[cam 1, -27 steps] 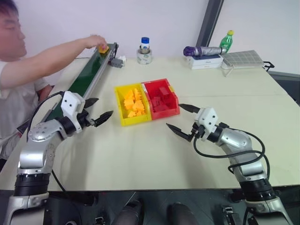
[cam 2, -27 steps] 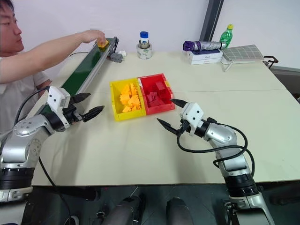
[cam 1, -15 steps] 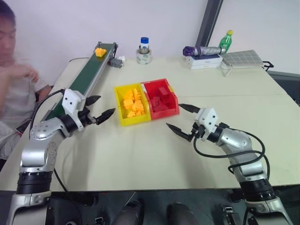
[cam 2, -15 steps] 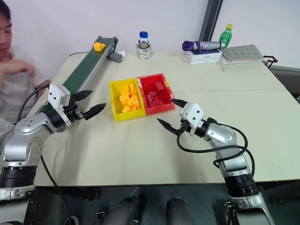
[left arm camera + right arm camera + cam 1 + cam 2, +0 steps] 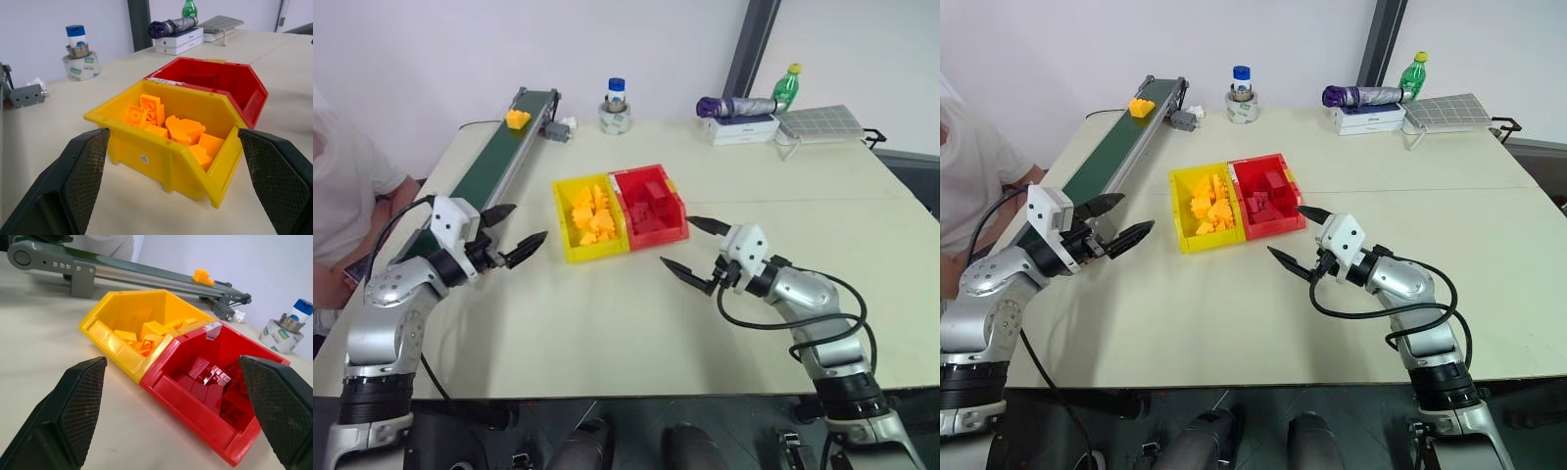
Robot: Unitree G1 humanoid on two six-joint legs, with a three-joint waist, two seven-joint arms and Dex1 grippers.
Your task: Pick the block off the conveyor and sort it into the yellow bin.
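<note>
Beige tabletop (image 5: 636,333) lies bare in front of you, with both arms hovering low over it. Your left gripper (image 5: 517,237) is spread wide and empty, just right of the belt's near stretch; your right gripper (image 5: 693,252) is likewise spread and empty, near the red bin (image 5: 649,204). Past them the yellow bin (image 5: 587,217) sits touching the red one, already holding orange bricks. The belt (image 5: 499,157) runs along the table's left side, and the block (image 5: 517,119) rides on it at the far end, well apart from your left gripper. Use the left arm. I'd wait for the block to travel nearer rather than stretch for it. Line the fingers across the belt, one on each side of the block, drop low, and close only once it sits squarely between them.
</note>
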